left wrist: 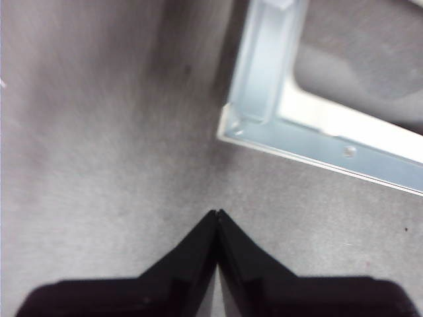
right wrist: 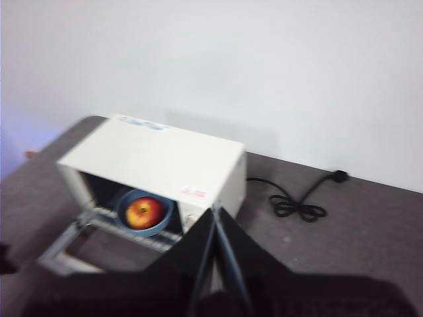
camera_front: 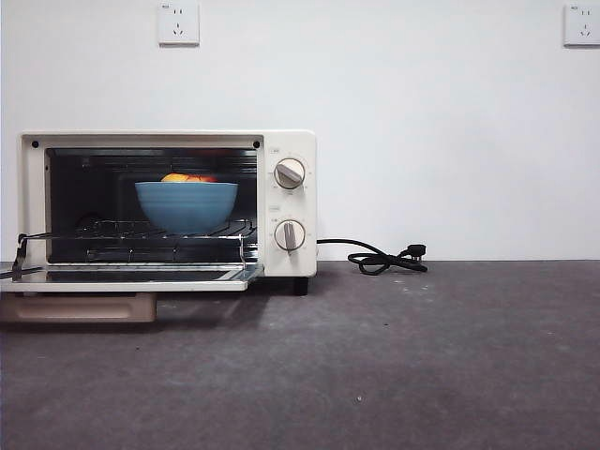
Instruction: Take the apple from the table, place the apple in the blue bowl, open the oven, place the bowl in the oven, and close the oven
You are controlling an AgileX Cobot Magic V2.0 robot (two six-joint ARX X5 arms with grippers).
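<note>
My left gripper point(left wrist: 217, 214) hangs low over the table point(left wrist: 99, 165), its jaws pressed together on nothing, just beside a corner of the oven's dropped door point(left wrist: 291, 132). My right gripper point(right wrist: 215, 214) is up high and back from the oven point(right wrist: 165, 158), its jaws also together and empty. The door point(camera_front: 131, 277) lies flat and open in front. Inside, on the wire rack point(camera_front: 141, 230), sits the blue bowl point(camera_front: 186, 204) with the apple point(camera_front: 187, 177) in it, only its top showing above the rim. Behind the oven's right side the black cord point(camera_front: 380, 260) lies coiled by the wall.
</note>
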